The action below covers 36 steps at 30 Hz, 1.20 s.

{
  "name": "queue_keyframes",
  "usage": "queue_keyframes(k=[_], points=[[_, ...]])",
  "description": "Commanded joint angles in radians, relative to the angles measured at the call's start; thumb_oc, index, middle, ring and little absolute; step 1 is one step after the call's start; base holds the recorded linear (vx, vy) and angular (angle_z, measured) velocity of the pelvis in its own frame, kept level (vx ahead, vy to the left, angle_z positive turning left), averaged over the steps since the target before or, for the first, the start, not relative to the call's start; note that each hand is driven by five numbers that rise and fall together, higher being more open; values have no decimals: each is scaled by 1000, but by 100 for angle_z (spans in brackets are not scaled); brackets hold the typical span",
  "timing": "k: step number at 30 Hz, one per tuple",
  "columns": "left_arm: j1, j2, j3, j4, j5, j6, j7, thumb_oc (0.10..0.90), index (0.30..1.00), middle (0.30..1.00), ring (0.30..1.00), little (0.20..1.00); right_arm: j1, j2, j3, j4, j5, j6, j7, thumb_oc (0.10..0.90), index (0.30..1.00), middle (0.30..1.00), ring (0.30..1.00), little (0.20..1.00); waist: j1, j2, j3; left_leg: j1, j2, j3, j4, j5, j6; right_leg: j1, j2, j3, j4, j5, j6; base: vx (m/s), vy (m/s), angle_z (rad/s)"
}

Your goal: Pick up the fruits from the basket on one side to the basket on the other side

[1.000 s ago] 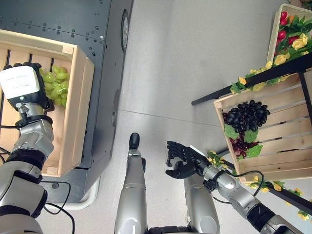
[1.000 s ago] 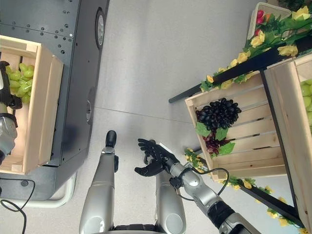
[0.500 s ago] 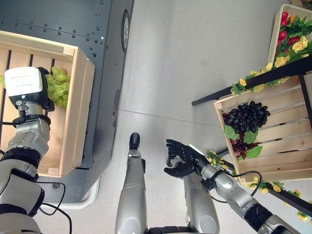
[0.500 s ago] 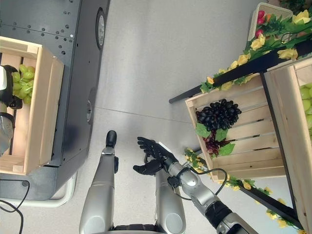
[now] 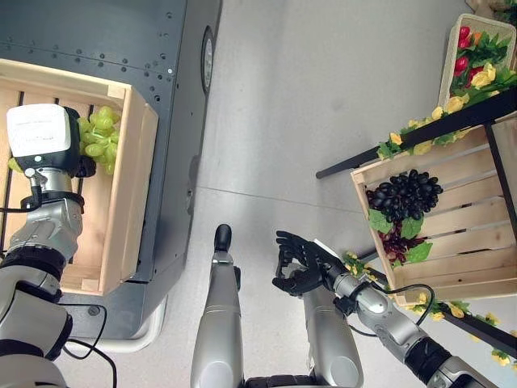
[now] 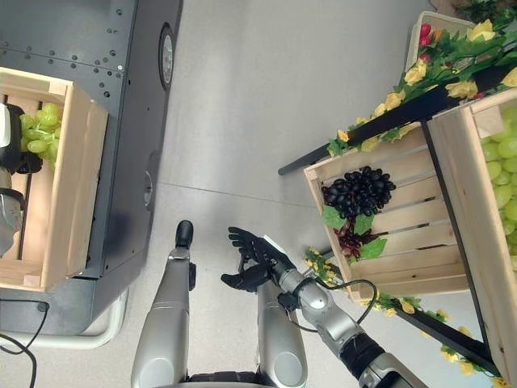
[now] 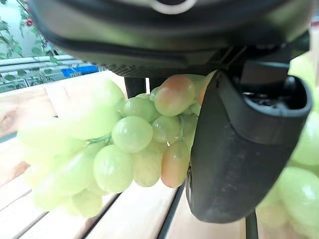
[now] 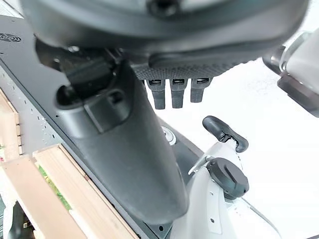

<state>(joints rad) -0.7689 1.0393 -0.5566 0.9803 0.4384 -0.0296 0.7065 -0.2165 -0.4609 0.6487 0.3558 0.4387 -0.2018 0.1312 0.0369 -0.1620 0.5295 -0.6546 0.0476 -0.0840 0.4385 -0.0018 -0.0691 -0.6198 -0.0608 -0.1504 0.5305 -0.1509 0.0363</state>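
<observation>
A bunch of green grapes (image 5: 98, 136) hangs inside the wooden crate (image 5: 133, 190) on my left, over the dark platform. My left hand (image 5: 39, 137), with a white cover on its back, is shut on the bunch. In the left wrist view the green grapes (image 7: 127, 144) sit between the thumb (image 7: 239, 149) and the fingers, clear of the slats. On my right, a second wooden crate (image 5: 452, 271) holds black grapes (image 5: 406, 192) and a dark red bunch (image 5: 394, 241). My right hand (image 5: 303, 263) hangs low in the middle, open and holding nothing.
A black rail (image 5: 363, 153) trimmed with yellow flowers and leaves crosses above the right crate. A basket of red vegetables and green leaves (image 5: 477, 48) stands at the far right. Another crate with green grapes (image 6: 505, 162) shows at the right edge. Grey floor lies between the two sides.
My left hand has closed on the green grapes. The view has shifted slightly. The right hand has barely moved.
</observation>
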Motion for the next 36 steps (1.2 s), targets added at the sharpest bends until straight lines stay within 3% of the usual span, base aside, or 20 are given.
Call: queue_keyframes(k=[1,12,20,25,31,36], points=[[-37,53,127,-72,28,-37,139,400,300,300,300,300,55,-31,-13,-103,9,-86,-23,800,900,900,900,900,7,43,-9,31,-85,131,-13,-26,108,100,58,-45,-97,55,-49,4,-67,0],[215,81,320,-246,101,-40,209,400,300,300,300,300,100,-13,-74,-113,5,-96,-22,800,900,900,900,900,57,63,-13,209,-111,85,-94,-15,91,312,49,-73,-200,44,-51,10,-83,3],[481,136,433,-480,147,-35,114,400,300,300,300,300,151,-25,-142,-188,13,-95,-30,800,900,900,900,900,81,113,-144,357,-122,20,-248,25,74,482,42,-83,-361,68,-37,66,-64,6],[566,151,482,-601,220,-55,18,400,300,300,300,300,166,-30,-173,-246,29,-87,-42,800,900,900,900,900,85,150,-228,437,-116,-17,-365,76,58,562,29,-75,-460,110,-16,83,-47,8],[569,235,454,-765,304,-80,-140,400,300,300,300,300,142,-59,-161,-304,43,-44,-31,800,900,900,900,900,85,191,-313,495,-110,-41,-463,119,44,601,10,-69,-524,145,2,47,-34,7],[490,308,402,-885,317,-89,-219,400,300,300,300,300,109,-86,-136,-365,69,-3,-68,800,900,900,900,900,84,203,-365,533,-105,-48,-503,128,43,626,0,-63,-565,166,11,13,-42,7]])
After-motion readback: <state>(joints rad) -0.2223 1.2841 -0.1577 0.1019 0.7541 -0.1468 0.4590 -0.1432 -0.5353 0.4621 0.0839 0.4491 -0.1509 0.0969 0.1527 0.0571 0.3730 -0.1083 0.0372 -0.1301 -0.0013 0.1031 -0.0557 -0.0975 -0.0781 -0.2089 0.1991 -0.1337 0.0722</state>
